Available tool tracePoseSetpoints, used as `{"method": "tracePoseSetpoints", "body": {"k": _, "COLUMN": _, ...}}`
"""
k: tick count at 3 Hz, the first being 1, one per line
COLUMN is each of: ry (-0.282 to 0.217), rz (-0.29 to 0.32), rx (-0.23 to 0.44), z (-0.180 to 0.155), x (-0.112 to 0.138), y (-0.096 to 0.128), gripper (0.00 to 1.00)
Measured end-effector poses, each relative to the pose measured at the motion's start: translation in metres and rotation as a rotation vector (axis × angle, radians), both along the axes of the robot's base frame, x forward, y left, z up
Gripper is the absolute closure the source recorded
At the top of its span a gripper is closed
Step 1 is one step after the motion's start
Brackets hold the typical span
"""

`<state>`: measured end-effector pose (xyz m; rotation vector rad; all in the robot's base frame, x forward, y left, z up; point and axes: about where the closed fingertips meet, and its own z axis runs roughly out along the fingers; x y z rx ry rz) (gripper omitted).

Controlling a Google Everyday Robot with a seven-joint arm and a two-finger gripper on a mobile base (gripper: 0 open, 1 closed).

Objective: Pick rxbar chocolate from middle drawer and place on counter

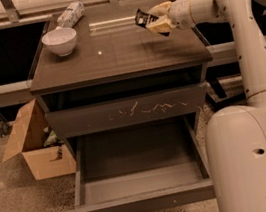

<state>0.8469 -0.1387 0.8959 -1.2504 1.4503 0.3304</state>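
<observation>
My gripper [155, 19] is over the right rear part of the counter [113, 50], reaching in from the right. It is opening around the rxbar chocolate [143, 18], a small black bar with white print that sticks out to the left of the fingers, a little above the glossy top. The middle drawer [134, 171] stands pulled out below, and its grey floor shows nothing lying on it. Above it is the closed drawer front with white scratches [129, 111].
A white bowl [60, 40] stands at the counter's left rear. A white and silver packet [70, 14] lies behind it. An open cardboard box [35, 144] sits on the floor left of the cabinet. My white arm and base [252, 149] fill the right side.
</observation>
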Motion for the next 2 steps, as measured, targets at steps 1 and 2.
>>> {"method": "tracePoseSetpoints", "body": {"k": 1, "ry": 0.021, "rz": -0.01, "rx": 0.022, "z": -0.0054, "x": 0.0049, "y": 0.0017, "gripper": 0.28}}
{"method": "tracePoseSetpoints", "body": {"k": 2, "ry": 0.016, "rz": -0.016, "rx": 0.033, "z": 0.0002, "x": 0.0048, "y": -0.0015, "gripper": 0.05}}
